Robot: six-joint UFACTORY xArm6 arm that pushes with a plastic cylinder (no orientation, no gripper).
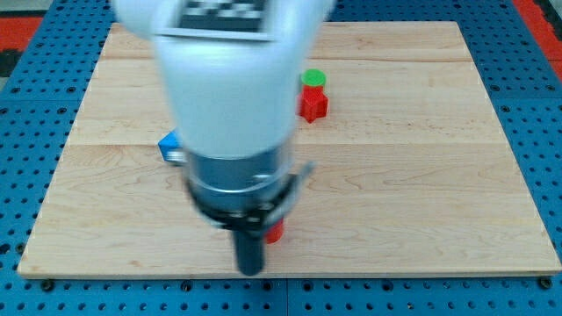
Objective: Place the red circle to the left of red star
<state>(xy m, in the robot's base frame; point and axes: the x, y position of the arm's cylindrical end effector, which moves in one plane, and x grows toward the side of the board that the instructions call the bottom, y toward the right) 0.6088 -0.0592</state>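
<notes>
The red star (313, 104) lies on the wooden board (421, 175), right of centre near the view's top. The red circle (275, 233) is mostly hidden behind my rod; only a small red edge shows near the view's bottom centre. My tip (251, 270) is at the board's bottom edge, just left of and below that red edge, seemingly touching it. The red circle is well below the red star and slightly to its left.
A green circle (313, 79) sits just above the red star, touching it. A blue block (169, 145) peeks out at the arm's left side, its shape hidden. The arm's white and dark body (228, 114) covers the board's middle.
</notes>
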